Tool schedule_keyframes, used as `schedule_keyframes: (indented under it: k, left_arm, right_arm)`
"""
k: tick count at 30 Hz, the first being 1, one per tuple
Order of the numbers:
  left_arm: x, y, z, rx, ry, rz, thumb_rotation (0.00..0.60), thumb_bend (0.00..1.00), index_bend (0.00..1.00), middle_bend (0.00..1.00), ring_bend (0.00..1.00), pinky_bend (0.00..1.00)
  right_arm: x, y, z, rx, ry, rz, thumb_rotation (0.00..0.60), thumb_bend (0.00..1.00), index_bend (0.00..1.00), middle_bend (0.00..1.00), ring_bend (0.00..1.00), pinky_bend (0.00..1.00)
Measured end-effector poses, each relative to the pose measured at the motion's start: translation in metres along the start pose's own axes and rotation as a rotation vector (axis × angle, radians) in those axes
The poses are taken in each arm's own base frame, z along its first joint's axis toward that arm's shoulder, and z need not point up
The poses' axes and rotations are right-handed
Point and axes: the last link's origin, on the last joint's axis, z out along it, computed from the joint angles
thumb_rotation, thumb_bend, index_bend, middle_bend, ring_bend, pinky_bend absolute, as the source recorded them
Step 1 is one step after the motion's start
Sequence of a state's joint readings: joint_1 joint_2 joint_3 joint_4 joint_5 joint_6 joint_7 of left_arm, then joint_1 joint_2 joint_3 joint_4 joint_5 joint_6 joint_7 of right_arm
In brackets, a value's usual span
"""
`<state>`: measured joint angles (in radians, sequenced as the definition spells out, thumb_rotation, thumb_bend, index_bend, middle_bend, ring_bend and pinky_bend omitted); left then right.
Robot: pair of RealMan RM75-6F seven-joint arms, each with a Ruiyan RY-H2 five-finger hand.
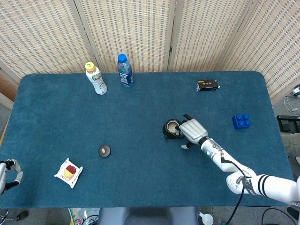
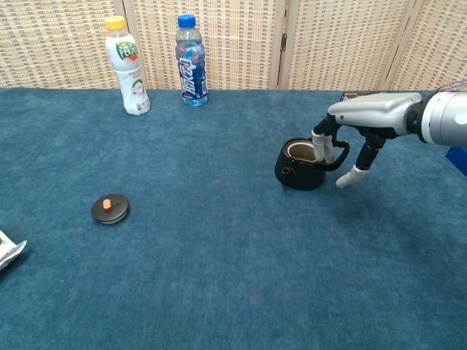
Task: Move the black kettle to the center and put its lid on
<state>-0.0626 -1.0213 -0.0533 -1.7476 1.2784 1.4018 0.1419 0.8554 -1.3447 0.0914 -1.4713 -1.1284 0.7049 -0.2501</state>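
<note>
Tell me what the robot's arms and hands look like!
The right robot hand is silvery grey on its flat back, with white fingertips and dark parts between. Its arm is shiny white and rounded, with black stripes near the elbow and a thin black cable running along it. The left robot hand only peeks in at the table's edge, showing white and grey curved fingers.

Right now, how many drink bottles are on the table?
2. The yellow-capped white bottle and the blue-capped bottle stand side by side at the far edge, left of centre. Nothing visibly hides another.
</note>
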Motion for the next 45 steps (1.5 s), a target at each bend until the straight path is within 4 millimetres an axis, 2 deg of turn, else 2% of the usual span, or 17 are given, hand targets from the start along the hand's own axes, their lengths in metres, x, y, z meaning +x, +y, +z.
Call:
schedule_keyframes:
  k: [30,45]
  left_arm:
    - [0.0006,-0.0007,0.0001,0.004,-0.003,-0.001,0.600,0.40,0.59,0.56,0.44,0.61]
    - [0.0004,-0.0007,0.0001,0.005,-0.005,0.001,0.600,0.40,0.59,0.56,0.44,0.61]
  right_arm:
    - [-0.0054,0.0036,0.0039,-0.024,-0.020,-0.020,0.600,0.09,0.53,0.53,0.37,0.06]
    - [-0.0067,0.0021,0.0077,-0.032,-0.015,-0.013,0.600,0.09,0.58,0.61,0.43,0.06]
